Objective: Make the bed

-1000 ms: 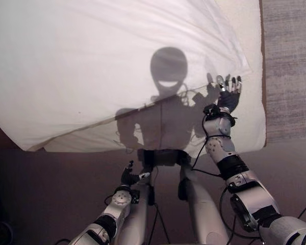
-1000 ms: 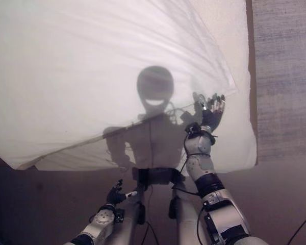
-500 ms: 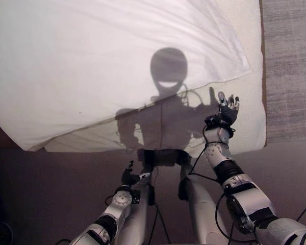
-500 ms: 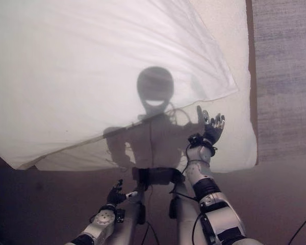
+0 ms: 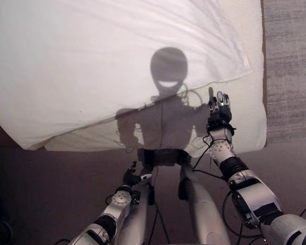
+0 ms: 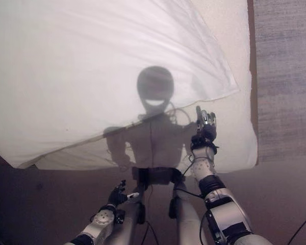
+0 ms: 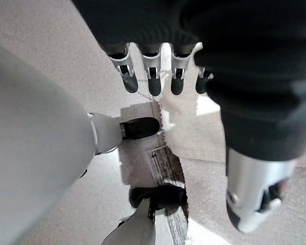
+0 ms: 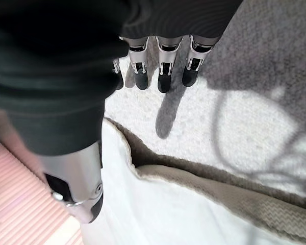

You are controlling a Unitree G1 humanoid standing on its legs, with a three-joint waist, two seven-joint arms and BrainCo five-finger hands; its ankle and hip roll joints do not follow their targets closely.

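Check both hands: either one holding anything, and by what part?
Nothing held. The right hand hovers open above the mattress, just short of the white sheet's corner; the left hand hangs open by the thigh.

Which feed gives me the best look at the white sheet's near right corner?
The left eye view: the white sheet's corner lies in full on the cream mattress, beyond the open right hand. The right eye view shows the same. The right wrist view shows a white sheet edge close up. The left wrist view shows floor.
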